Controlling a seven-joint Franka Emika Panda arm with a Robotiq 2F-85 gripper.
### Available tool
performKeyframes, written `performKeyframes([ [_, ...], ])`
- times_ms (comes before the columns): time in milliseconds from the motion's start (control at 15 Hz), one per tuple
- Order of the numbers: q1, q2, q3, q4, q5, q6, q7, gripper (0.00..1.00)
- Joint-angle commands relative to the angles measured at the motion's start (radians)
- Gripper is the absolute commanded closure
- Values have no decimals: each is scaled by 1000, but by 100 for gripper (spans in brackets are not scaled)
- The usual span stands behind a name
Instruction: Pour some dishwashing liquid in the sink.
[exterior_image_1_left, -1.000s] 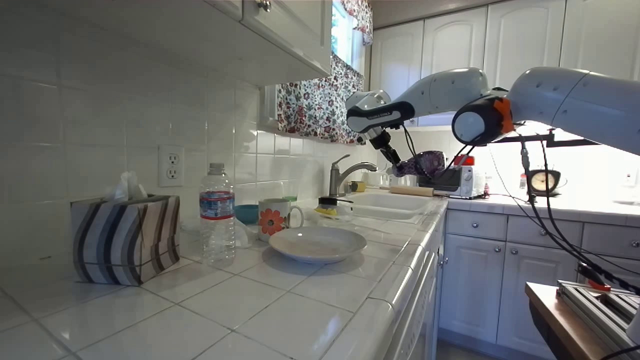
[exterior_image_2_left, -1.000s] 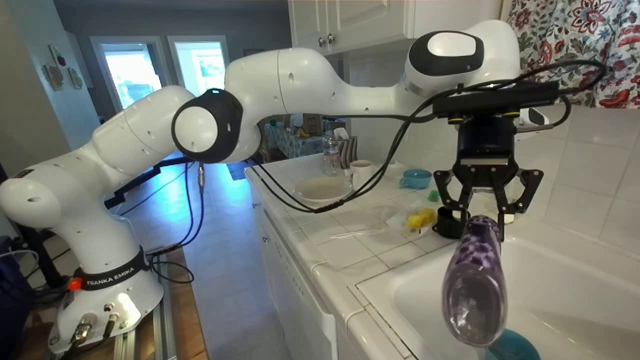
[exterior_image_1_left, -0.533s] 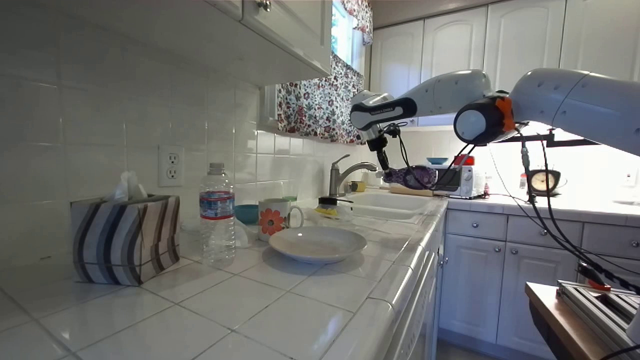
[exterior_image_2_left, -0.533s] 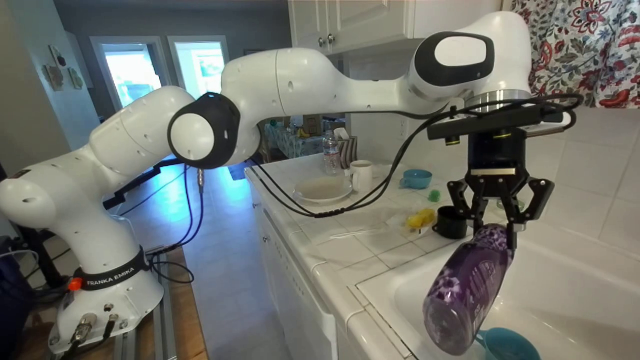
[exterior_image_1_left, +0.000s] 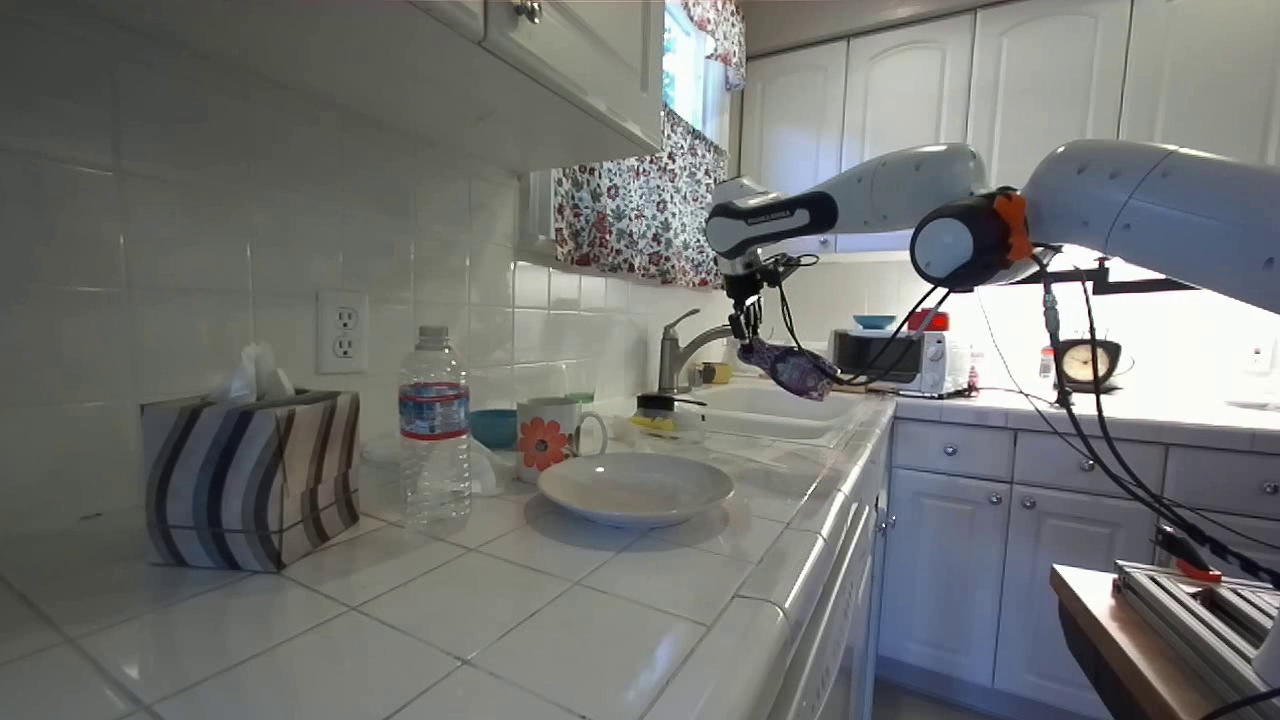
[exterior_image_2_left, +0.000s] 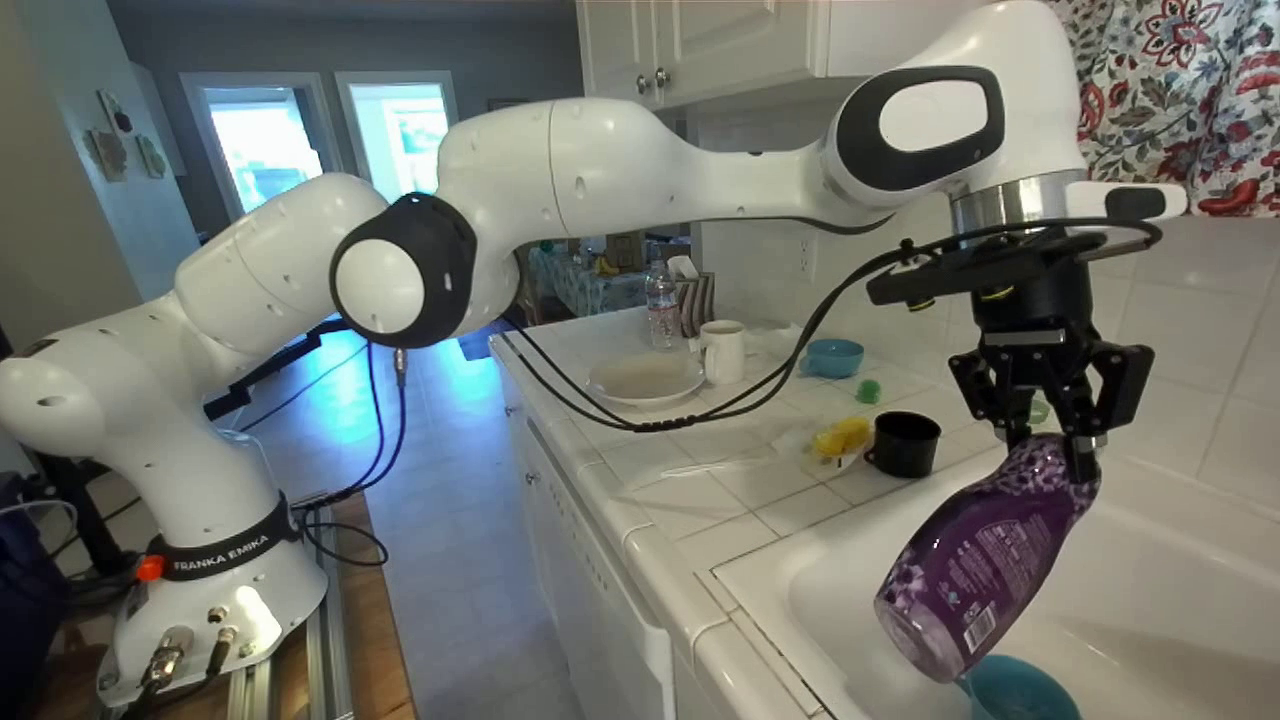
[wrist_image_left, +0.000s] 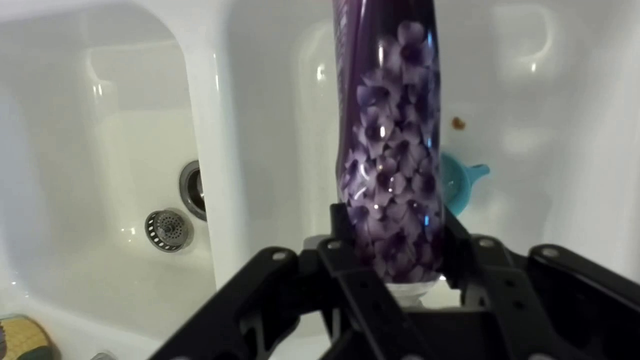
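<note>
Arm (exterior_image_2_left: 610, 165) arches out over the sink (exterior_image_2_left: 1160, 590), gripper (exterior_image_2_left: 1049, 455) pointing down, clenching the tilted purple bottle (exterior_image_2_left: 985, 565) by its narrow end

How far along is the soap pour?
Done: the bottle is up over the sink. In hand: the gripper clamps its narrow end; its bottom hangs lower. Left: setting the bottle down, likely; no stream shows, so whether pouring is finished I can't tell.

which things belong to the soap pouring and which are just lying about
The job: purple floral plastic bottle in the black two-fingered hand; glossy white sink

Lying about: clear plastic water bottle; striped tissue box; orange-flowered white mug
</note>
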Motion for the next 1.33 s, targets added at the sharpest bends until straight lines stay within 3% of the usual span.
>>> performKeyframes([
  [0, -11, 14, 15, 32, 45, 101, 135, 82],
  [800, -15, 60, 74, 39, 118, 709, 265, 82],
  [1067, -16, 81, 139, 40, 183, 882, 244, 82],
  [1267, -16, 94, 244, 38, 246, 982, 131, 82],
])
